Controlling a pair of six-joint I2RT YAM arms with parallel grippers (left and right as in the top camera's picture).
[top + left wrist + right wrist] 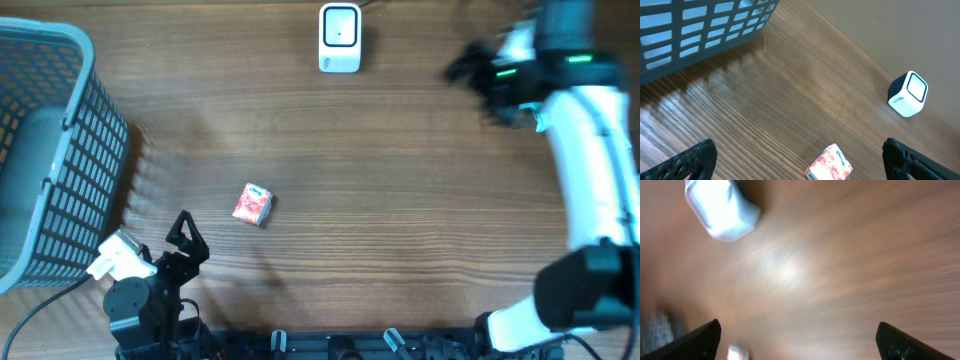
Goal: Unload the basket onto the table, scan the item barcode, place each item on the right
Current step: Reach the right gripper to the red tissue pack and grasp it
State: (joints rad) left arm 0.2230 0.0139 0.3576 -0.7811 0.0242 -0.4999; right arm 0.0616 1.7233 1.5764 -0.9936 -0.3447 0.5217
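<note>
Small red-and-white packet (252, 204) flat on the wooden table (400, 200), left of centre, touched by nothing. Just beside it, toward the near-left corner, the left gripper (186, 232), spread wide and holding nothing, tips pointed roughly toward the packet. From the left wrist: black fingertips (690, 161) at the two bottom corners, far apart, bare wood between; the packet low in the frame in the gap between them, nearer the right-hand tip, on the table ahead of both and touching neither. Well apart from the packet, far across the table near the back right, the right gripper (468, 68), smeared by blur overhead. From the right wrist: fingers (696, 340) at the lower corners, wide apart, only wood between, nothing gripped. At the bottom edge of that blurred view, a small pale-and-red smudge near the left finger, possibly the packet, too smeared to tell. White barcode scanner (340, 38) upright at the back edge of the table, about mid-width, well apart from the packet and nearer the right gripper than the left. Grey slatted basket (50, 150) at the left edge, close to the left arm, apart from the packet, with open wood between the two.
</note>
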